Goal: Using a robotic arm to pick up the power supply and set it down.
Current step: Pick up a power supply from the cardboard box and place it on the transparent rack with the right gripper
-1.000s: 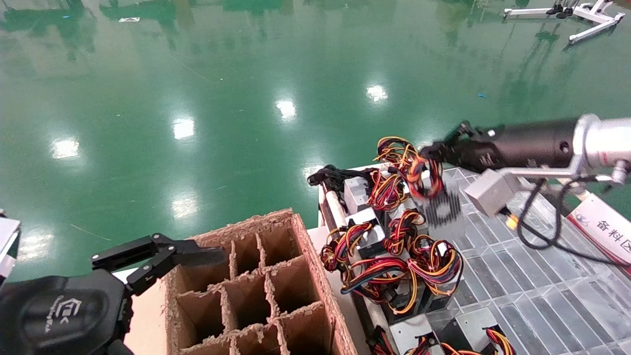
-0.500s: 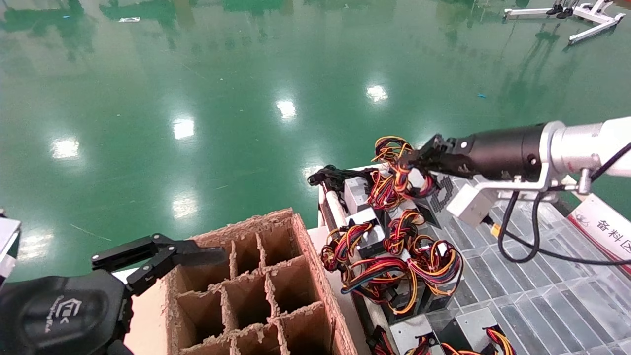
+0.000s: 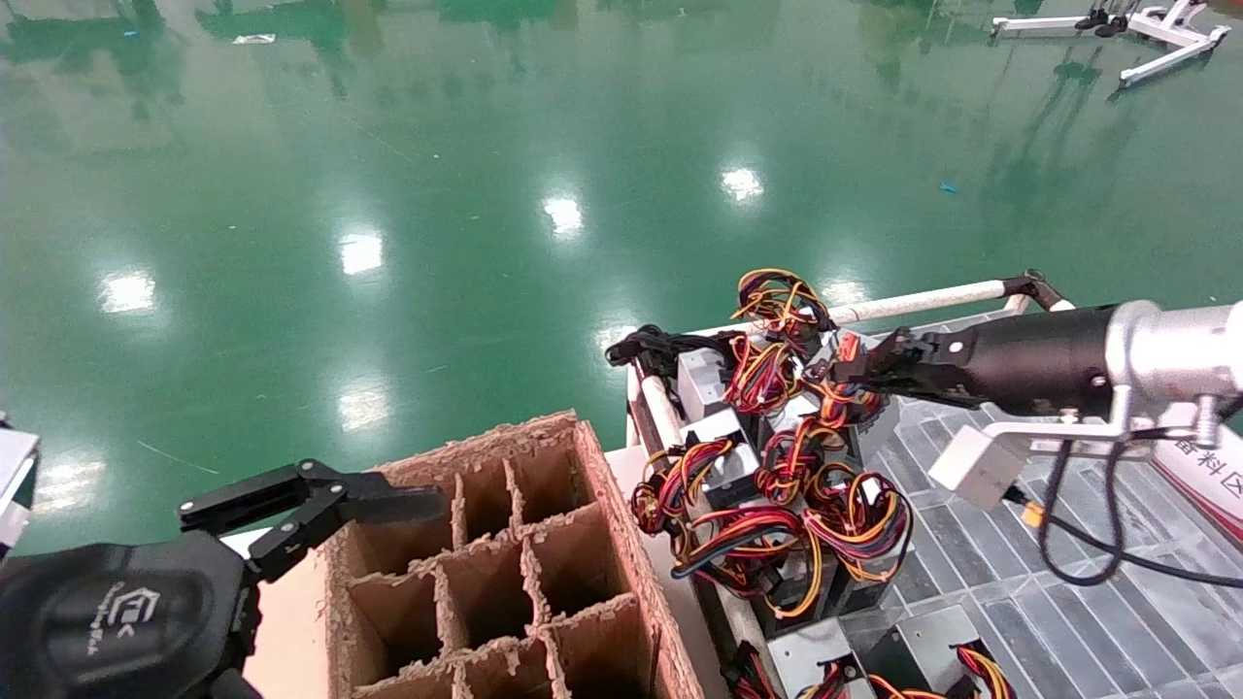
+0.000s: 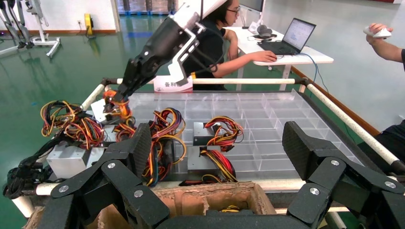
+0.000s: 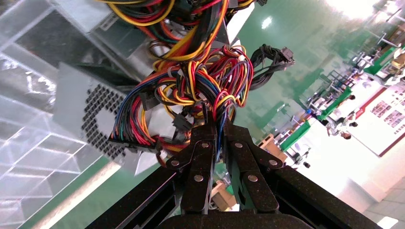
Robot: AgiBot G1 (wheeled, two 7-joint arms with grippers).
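The right gripper (image 3: pixel 843 369) reaches in from the right over the far left end of the clear gridded tray (image 3: pixel 981 573); its black fingers (image 5: pixel 205 143) are clamped together on the wire bundle (image 5: pixel 200 90) of the power supply (image 5: pixel 102 112), a grey metal box with a perforated vent face, low among its neighbours. Crowding it on the near side are other power supplies (image 3: pixel 777 524), their red, orange, yellow and black wires looped and tangled. White tube rails (image 3: pixel 913 303) edge the tray. The left gripper (image 3: pixel 320 505) sits parked at near left, fingers apart, beside the rough corrugated cardboard divider box (image 3: pixel 505 573).
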